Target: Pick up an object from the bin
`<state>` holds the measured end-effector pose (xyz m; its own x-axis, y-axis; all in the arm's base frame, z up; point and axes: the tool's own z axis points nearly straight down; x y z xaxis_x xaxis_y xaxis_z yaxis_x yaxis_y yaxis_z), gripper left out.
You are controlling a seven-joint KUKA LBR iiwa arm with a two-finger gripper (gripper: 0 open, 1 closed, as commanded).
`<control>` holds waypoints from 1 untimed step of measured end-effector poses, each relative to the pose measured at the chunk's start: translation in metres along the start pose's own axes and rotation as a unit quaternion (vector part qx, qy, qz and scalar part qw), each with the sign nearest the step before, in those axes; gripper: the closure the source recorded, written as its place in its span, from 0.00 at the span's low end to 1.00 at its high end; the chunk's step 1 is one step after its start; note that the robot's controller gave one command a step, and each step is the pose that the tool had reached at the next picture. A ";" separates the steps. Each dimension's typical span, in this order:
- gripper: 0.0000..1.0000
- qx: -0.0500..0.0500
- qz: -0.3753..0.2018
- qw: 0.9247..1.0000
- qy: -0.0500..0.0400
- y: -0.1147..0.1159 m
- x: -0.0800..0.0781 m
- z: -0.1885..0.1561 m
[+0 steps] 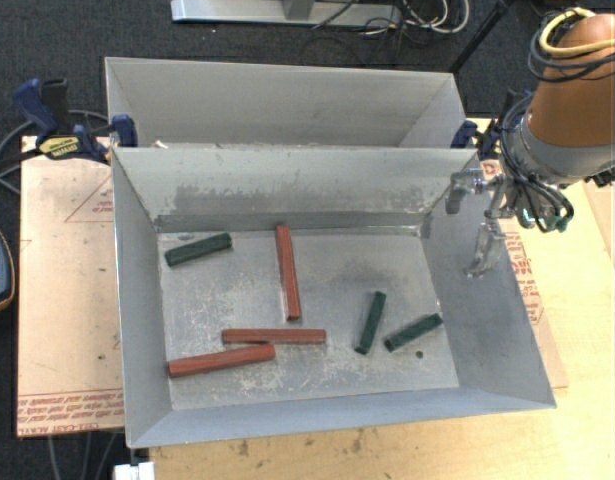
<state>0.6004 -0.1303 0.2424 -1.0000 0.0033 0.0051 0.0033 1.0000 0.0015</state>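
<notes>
My gripper [465, 233] hangs over the bin's right wall, near the back right corner, open with nothing between its fingers. The loose things nearest to it lie lower on the bin floor. A short dark green stick [413, 332] lies slanted at the right of the floor. A second dark green stick [370, 322] stands almost upright in the picture just left of it. The gripper touches neither of them.
A long red-brown stick [288, 272] lies lengthwise mid-floor. Two more red-brown sticks [274, 336] [221, 360] lie at the front left. A third dark green stick [198, 249] rests at the back left. The bin's sloped walls rise all round.
</notes>
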 end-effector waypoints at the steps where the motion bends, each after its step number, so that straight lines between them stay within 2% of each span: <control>1: 0.00 0.000 -0.067 0.998 0.000 -0.020 0.030 0.095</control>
<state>0.5695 -0.1497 0.1476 -0.9916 -0.1295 0.0055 -0.1295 0.9916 0.0028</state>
